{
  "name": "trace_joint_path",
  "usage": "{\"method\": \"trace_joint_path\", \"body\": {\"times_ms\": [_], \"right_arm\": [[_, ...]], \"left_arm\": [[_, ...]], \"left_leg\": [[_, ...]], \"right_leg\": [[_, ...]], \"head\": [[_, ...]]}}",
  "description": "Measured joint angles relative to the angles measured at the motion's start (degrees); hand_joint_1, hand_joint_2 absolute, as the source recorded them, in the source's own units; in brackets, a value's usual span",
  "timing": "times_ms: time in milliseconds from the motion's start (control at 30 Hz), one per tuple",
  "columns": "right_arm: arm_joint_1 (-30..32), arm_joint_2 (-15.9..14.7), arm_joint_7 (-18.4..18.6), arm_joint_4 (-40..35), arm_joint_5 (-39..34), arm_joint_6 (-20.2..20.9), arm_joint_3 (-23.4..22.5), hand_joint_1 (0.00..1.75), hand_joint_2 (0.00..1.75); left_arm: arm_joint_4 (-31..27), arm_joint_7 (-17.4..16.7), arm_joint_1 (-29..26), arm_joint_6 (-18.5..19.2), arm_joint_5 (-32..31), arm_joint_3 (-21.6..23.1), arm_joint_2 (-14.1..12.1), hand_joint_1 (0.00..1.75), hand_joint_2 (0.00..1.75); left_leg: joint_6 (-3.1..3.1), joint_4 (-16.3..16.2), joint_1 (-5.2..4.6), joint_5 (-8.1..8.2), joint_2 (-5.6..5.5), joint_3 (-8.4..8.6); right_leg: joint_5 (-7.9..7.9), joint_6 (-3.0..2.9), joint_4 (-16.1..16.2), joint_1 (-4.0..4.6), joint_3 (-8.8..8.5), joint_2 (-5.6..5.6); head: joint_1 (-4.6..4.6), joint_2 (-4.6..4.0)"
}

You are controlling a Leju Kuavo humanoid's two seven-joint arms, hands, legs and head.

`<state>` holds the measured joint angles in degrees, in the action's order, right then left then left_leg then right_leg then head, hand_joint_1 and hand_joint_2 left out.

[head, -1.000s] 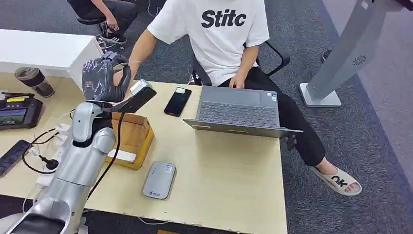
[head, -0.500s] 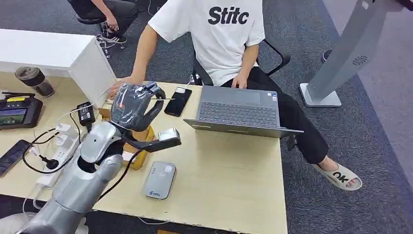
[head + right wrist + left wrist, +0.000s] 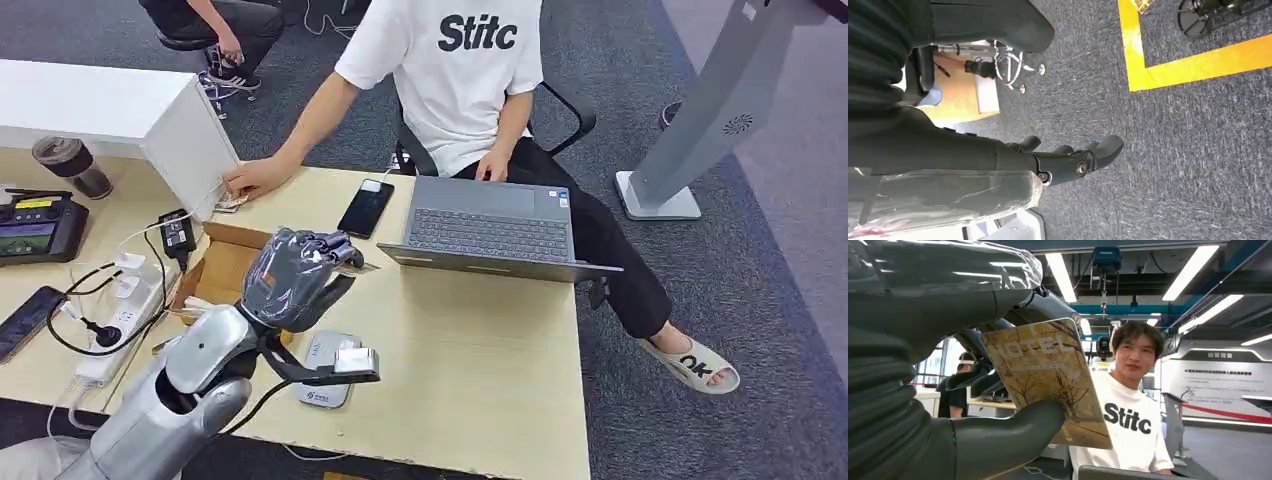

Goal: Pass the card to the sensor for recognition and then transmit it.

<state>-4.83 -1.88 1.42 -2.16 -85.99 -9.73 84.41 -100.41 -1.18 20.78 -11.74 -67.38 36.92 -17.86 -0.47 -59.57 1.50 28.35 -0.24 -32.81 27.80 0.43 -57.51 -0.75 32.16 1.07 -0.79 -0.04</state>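
My left hand (image 3: 295, 275), wrapped in clear plastic, hovers low over the table and holds a thin card (image 3: 366, 267) edge-on. In the left wrist view the card (image 3: 1048, 382) is tan with a bare-tree print, pinched between the thumb (image 3: 1013, 435) and the dark fingers. The grey sensor pad (image 3: 318, 393) lies on the table just below the hand, partly hidden by my wrist. A person's hand (image 3: 255, 178) rests on the table beside the white box. My right hand (image 3: 1073, 160) hangs over grey carpet, holding nothing.
A person in a white shirt (image 3: 470, 70) sits behind an open laptop (image 3: 490, 225). A black phone (image 3: 365, 208) lies left of it. An open cardboard box (image 3: 225, 262) and a power strip with cables (image 3: 125, 320) sit to the left.
My left hand has come down and toward me with the card, from near the person's hand to above the sensor pad. The person's hand has settled on the table by the white box.
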Motion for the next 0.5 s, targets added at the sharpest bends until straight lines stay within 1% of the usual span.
{"method": "trace_joint_path", "body": {"times_ms": [400,500], "right_arm": [[0.0,0.0,0.1,0.0,0.0,0.0,-0.5,0.0,1.75],[0.1,0.1,0.4,0.1,0.0,0.0,-1.0,0.0,1.75]], "left_arm": [[-1.7,0.0,-0.6,0.4,0.0,0.3,-1.0,1.75,1.75],[-3.2,-0.3,-1.3,1.3,-0.7,0.8,-2.0,1.75,1.75]], "left_leg": [[0.0,0.0,0.0,0.0,0.0,0.01],[0.0,0.0,0.0,0.0,0.0,0.0]], "right_leg": [[0.0,0.0,0.0,0.0,0.0,-0.01],[0.0,0.0,0.0,0.0,0.0,-0.01]], "head": [[0.02,0.0],[0.0,0.0]]}}
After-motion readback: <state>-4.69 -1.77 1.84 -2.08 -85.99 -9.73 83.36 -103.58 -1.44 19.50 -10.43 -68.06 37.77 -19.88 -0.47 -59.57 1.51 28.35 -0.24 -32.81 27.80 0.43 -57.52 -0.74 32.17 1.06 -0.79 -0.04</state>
